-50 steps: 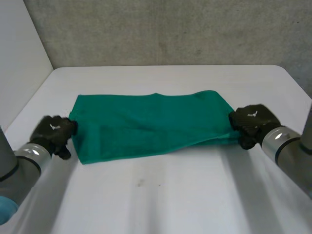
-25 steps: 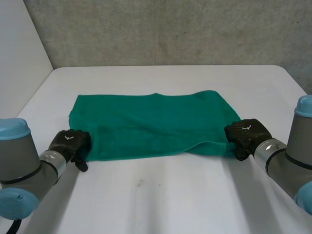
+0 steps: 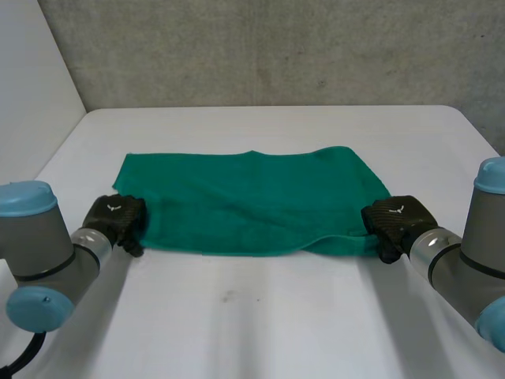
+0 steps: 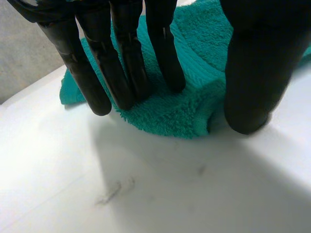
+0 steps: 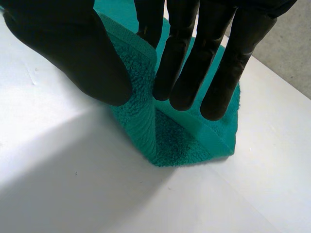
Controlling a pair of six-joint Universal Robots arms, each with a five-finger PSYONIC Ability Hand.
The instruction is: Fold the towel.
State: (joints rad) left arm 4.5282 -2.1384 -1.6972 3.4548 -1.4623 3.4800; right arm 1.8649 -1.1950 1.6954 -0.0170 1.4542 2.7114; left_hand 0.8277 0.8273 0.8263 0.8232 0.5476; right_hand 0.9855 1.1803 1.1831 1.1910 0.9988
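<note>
1. The green towel [image 3: 252, 197] lies spread mid-worktop [image 3: 260, 316]. The left hand [image 3: 116, 217] pinches its near-left corner and the right hand [image 3: 394, 221] its near-right corner (thumb against fingers, cloth between).
2. Lift both corners evenly, carry them to the far edge and align the corners.

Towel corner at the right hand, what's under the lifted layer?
A second layer of the towel lies flat on the white table under the layer pinched up by the right hand. Anything beneath that flat layer is covered.
</note>
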